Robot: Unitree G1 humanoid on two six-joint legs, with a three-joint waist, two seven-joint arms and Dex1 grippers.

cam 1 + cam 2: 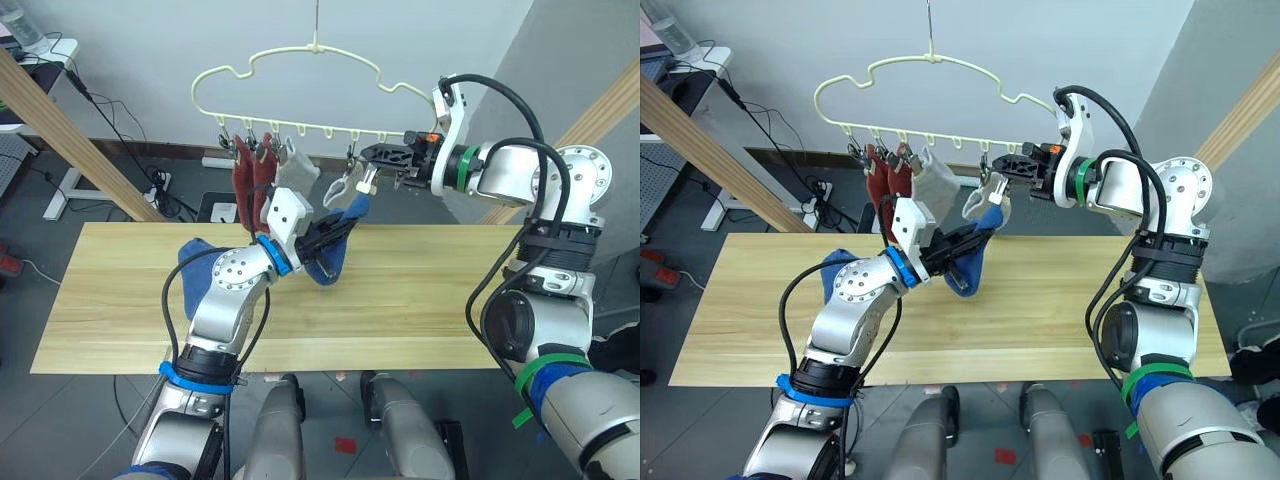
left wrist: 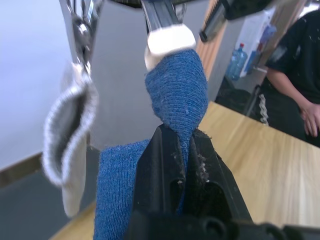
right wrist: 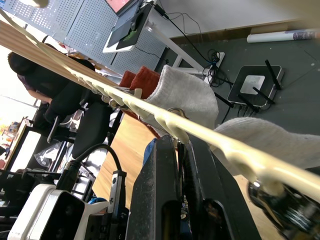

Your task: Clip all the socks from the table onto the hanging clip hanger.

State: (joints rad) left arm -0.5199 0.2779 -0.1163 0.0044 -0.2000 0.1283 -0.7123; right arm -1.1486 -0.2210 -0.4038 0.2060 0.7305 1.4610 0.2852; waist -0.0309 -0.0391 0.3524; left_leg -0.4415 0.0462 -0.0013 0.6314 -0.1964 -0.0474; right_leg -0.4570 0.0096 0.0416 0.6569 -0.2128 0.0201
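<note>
While the left gripper lifts a pinched blue sock, the right gripper squeezes a hanger clip.

Head stereo looks down over table; wrist cams close on clip hanger

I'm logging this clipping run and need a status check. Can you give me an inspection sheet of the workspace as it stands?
Surface: table of light wooden planks; one blue sock lies on it behind the left arm.
Job's things: clip hanger carries two rust red socks and two grey socks; a second blue sock is raised to a clip.
Clutter: nothing seen on the table.
Grippers: left pincer shut on the raised blue sock; right pincer at the hanger's clip row, state unclear.
Cables: black cables on both arms; a power strip and cords on the floor.
Surroundings: wooden pole, white desk, a person nearby.
</note>
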